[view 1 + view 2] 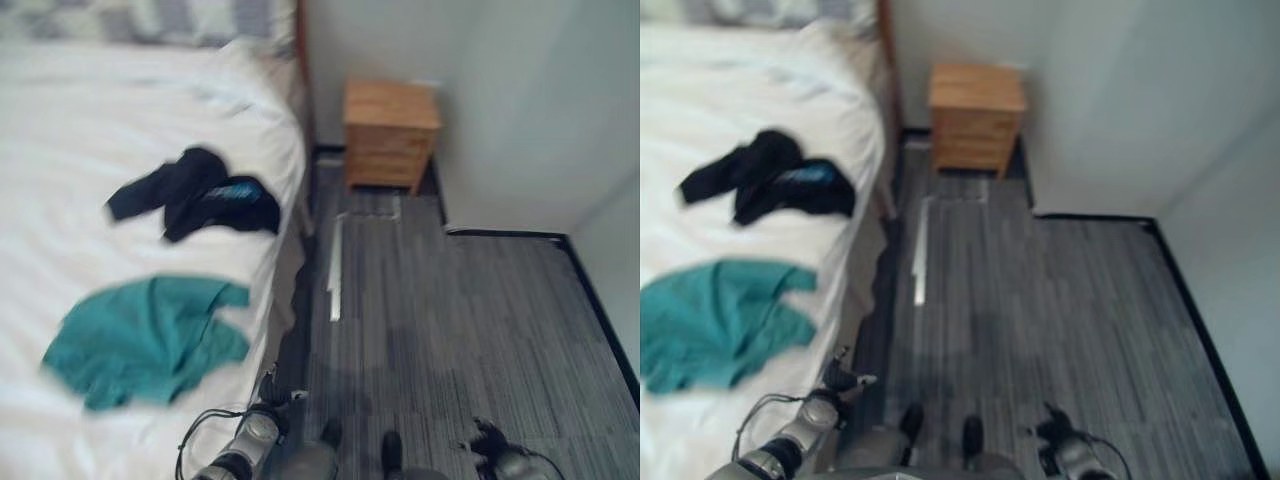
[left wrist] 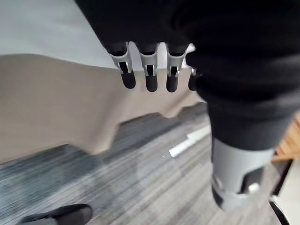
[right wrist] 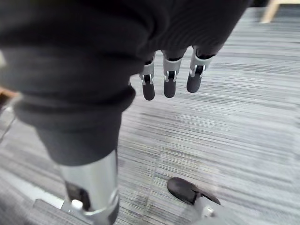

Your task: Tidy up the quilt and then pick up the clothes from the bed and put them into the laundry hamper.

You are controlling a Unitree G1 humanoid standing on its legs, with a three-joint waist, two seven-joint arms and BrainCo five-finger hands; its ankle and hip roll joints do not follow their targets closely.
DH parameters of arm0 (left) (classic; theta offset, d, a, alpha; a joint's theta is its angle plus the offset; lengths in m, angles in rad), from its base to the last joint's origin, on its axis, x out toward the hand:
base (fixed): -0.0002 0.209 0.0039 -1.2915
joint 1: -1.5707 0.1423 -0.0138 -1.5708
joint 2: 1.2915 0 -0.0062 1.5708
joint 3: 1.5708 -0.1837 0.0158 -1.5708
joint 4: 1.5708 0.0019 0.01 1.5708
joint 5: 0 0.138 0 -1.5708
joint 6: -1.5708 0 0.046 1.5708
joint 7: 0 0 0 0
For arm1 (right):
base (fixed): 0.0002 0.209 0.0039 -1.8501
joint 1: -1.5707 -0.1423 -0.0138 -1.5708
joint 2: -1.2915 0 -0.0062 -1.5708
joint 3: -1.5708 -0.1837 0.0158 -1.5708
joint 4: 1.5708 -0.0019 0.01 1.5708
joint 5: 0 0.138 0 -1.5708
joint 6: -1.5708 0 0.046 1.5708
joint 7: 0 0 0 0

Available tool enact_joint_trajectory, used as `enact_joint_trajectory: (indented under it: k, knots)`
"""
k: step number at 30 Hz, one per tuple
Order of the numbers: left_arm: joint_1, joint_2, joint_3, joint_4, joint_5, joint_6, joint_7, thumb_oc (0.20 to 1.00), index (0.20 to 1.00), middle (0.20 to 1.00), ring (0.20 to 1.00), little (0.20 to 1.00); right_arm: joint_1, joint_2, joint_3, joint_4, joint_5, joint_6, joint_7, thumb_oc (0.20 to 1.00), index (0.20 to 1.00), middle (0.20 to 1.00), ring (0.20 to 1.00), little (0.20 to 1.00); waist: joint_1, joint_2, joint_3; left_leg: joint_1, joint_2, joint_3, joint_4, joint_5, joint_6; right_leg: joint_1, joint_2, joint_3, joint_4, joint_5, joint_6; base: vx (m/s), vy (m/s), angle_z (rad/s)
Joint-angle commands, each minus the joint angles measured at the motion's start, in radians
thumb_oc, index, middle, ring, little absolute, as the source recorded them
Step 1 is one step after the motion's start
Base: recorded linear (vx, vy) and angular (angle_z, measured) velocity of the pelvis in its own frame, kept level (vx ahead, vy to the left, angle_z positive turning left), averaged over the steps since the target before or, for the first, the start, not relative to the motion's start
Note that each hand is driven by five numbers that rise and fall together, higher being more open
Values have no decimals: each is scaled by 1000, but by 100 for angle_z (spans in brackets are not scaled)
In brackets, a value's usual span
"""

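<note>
**While both hands hang empty, the clothes are still on the bed**

Though the quilt (image 1: 120, 110) already lies fairly smooth and flat across the bed (image 1: 285, 150), with only soft creases near the pillow end, nothing has yet been collected. Two garments lie on top of it: a black one (image 1: 195, 190) crumpled near the bed's floor-side edge, and a teal one (image 1: 145, 340) spread out nearer the robot, well apart from the black.

The left hand (image 2: 150, 70) hangs low beside the bed's edge, fingers straight, side by side and relaxed, holding nothing. The right hand (image 3: 171, 75) hangs over the grey carpet (image 1: 450, 320), fingers likewise straight and loose, also empty.

A wooden nightstand (image 1: 390, 130) stands against the wall past the bed's head corner. I cannot spot a hamper from here, so where the clothes must go is unclear.

Judging by this, the tidying part looks largely done, while both pickups and both drops remain. The teal garment is the closer one to the left hand and seems the likely first target.
</note>
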Motion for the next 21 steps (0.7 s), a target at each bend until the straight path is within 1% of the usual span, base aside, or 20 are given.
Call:
enact_joint_trajectory:
  k: [1, 2, 3, 4, 5, 6, 7, 8, 9, 10, 11, 14, 15, 16, 17, 18, 21]
  knots:
    - [-16, -36, -10, 58, 28, 14, -3, 1000, 1000, 1000, 1000, 1000, -36, 7, -66, -16, 20, -3, -16, 1000, 1000, 1000, 1000, 1000, 32, 28, 70, 116, 62, 68, -98, -42, -75, -50, -38, -169, 306, -123, 154, 26, 52, -91]
    - [-16, -36, -9, 58, 28, 14, -3, 1000, 1000, 1000, 1000, 1000, -36, 7, -66, -16, 20, -3, -16, 1000, 1000, 1000, 1000, 1000, 32, 27, 70, 116, 61, 68, -99, -41, -75, -55, -40, -169, 314, -127, 154, 60, 76, -100]
    - [-13, -27, -7, 56, 30, 17, 1, 1000, 1000, 1000, 1000, 1000, -41, 10, -77, -17, 32, -2, -18, 1000, 1000, 1000, 1000, 1000, 19, 40, 75, 139, 69, 70, -117, -38, -70, -96, -50, -178, 372, -91, 182, 89, -12, -62]
    - [-11, -16, -11, 59, 43, 11, 4, 1000, 1000, 1000, 1000, 1000, -40, 10, -88, -8, 38, -1, -20, 1000, 1000, 1000, 1000, 1000, -2, 54, 77, 156, 76, 51, -138, -34, -68, -113, -76, -157, 324, -103, 190, 95, -17, -36]
    - [-11, -16, -10, 60, 43, 11, 4, 1000, 1000, 1000, 1000, 1000, -39, 10, -88, -7, 38, -2, -20, 1000, 1000, 1000, 1000, 1000, -3, 55, 78, 159, 78, 49, -139, -35, -68, -109, -75, -160, 323, -104, 189, 135, -109, -15]
    - [-13, -9, -22, 62, 61, 4, 9, 1000, 1000, 1000, 1000, 1000, -29, 12, -79, 3, 40, -5, -19, 1000, 1000, 1000, 1000, 1000, -23, 62, 71, 153, 75, 17, -156, -28, -66, -107, -67, -64, 240, -114, 166, 138, -112, 24]
    - [-13, -9, -29, 70, 71, 2, 11, 1000, 1000, 1000, 1000, 1000, -24, 15, -80, 5, 52, -11, -18, 1000, 1000, 1000, 1000, 1000, -43, 65, 66, 150, 73, -8, -159, -27, -66, -114, -62, 32, 195, -106, 159, 163, -131, 75]
    - [-11, -10, -29, 72, 74, 3, 12, 1000, 1000, 1000, 1000, 1000, -17, 13, -82, 6, 59, -9, -17, 1000, 1000, 1000, 1000, 1000, -46, 64, 61, 153, 67, -9, -159, -34, -66, -96, -66, 72, 151, -92, 158, 93, -66, 105]
    - [-11, -10, -29, 72, 74, 3, 12, 1000, 1000, 1000, 1000, 1000, -17, 13, -82, 6, 59, -9, -17, 1000, 1000, 1000, 1000, 1000, -46, 64, 62, 153, 67, -8, -159, -34, -66, -96, -66, 72, 151, -92, 158, 91, -104, 120]
    - [10, -17, -1, 104, 71, 16, 18, 1000, 1000, 1000, 1000, 1000, -5, 15, -85, 12, 58, -3, -13, 1000, 1000, 1000, 1000, 1000, -43, 60, 41, 157, 63, -11, -158, -45, -70, -62, -96, 58, 92, -73, 157, 84, -114, 82]
    - [21, -18, 12, 113, 69, 20, 17, 1000, 1000, 1000, 1000, 1000, -6, 14, -79, 16, 50, -1, -10, 1000, 1000, 1000, 1000, 1000, -43, 62, 31, 159, 69, -9, -160, -46, -73, -49, -102, 40, 73, -64, 159, 105, -154, 65]
    - [64, -16, 53, 127, 55, 18, 14, 1000, 1000, 1000, 1000, 1000, -9, 13, -47, 19, 9, 0, 8, 1000, 1000, 1000, 1000, 1000, -21, 65, 8, 169, 82, -17, -169, -44, -81, 4, -102, 13, 22, -62, 150, 48, -114, 34]
    - [64, -16, 53, 127, 55, 18, 14, 1000, 1000, 1000, 1000, 1000, -8, 13, -47, 20, 9, 0, 8, 1000, 1000, 1000, 1000, 1000, -23, 64, 8, 170, 82, -18, -169, -44, -81, 6, -102, 12, 21, -62, 150, 17, -116, 10]
    - [76, -13, 68, 132, 46, 21, 14, 1000, 1000, 1000, 1000, 1000, -19, 11, -32, 15, -9, -1, 15, 1000, 1000, 1000, 1000, 1000, -5, 66, 11, 161, 83, -33, -152, -41, -94, 30, -105, -15, 9, -67, 141, -11, -91, 11]
    - [80, -11, 73, 138, 48, 25, 15, 1000, 1000, 1000, 1000, 1000, -26, 6, -27, 12, -16, 1, 18, 1000, 1000, 1000, 1000, 1000, 3, 68, 10, 158, 82, -38, -151, -38, -99, 37, -106, -30, -1, -70, 141, -9, -117, 40]
    - [129, 6, 179, 138, -40, 26, 11, 1000, 1000, 1000, 1000, 1000, -39, 6, -112, -9, 32, 1, -10, 1000, 1000, 1000, 1000, 1000, -56, 39, 100, 114, 107, 250, -150, -36, -56, -36, -91, -119, 186, -164, 121, -9, -47, 45]
    - [150, 12, 187, 163, -16, 33, 6, 1000, 1000, 1000, 1000, 1000, -29, 9, -94, 19, -5, 12, -1, 1000, 1000, 1000, 1000, 1000, -52, 40, 84, 122, 114, 252, -162, -31, -62, -18, -88, -138, 157, -162, 120, 98, -84, 21]
